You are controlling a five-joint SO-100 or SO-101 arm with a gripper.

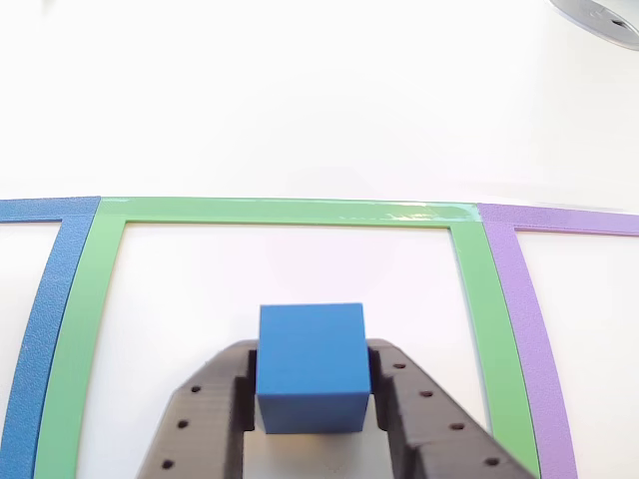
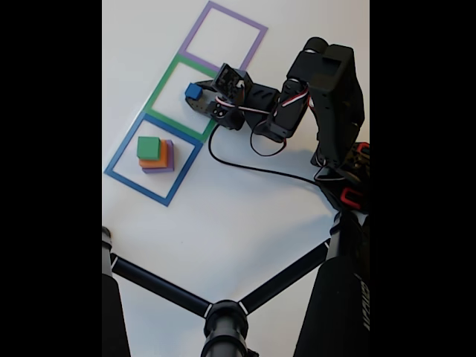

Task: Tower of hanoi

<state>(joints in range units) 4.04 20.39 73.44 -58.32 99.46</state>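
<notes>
The blue cube (image 1: 312,367) sits clamped between the two dark fingers (image 1: 205,419) of the gripper (image 1: 312,399), which press against its left and right sides in the other view. Seen from there, the cube lies inside the green tape square (image 1: 285,211), nearer that square's lower part than its far edge, over the white table (image 1: 300,100). Whether the cube touches the table or is held just above it cannot be told.

In the fixed view the gripper (image 2: 199,95) holds the blue cube (image 2: 193,91) within the green tape square (image 2: 165,78), and the black arm (image 2: 327,82) reaches in from the right of that square. The purple tape square (image 2: 195,31) adjoins the green square on its upper side, and the blue tape square (image 2: 123,152) adjoins it on the lower side. Inside the blue square stands a stack: a green cube (image 2: 149,147) on top, an orange block (image 2: 158,158) under it, and a purple block (image 2: 168,162) at the bottom. A black cable (image 2: 253,169) curves across the table to the lower right of the green square. A black tripod (image 2: 223,312) stands well below it.
</notes>
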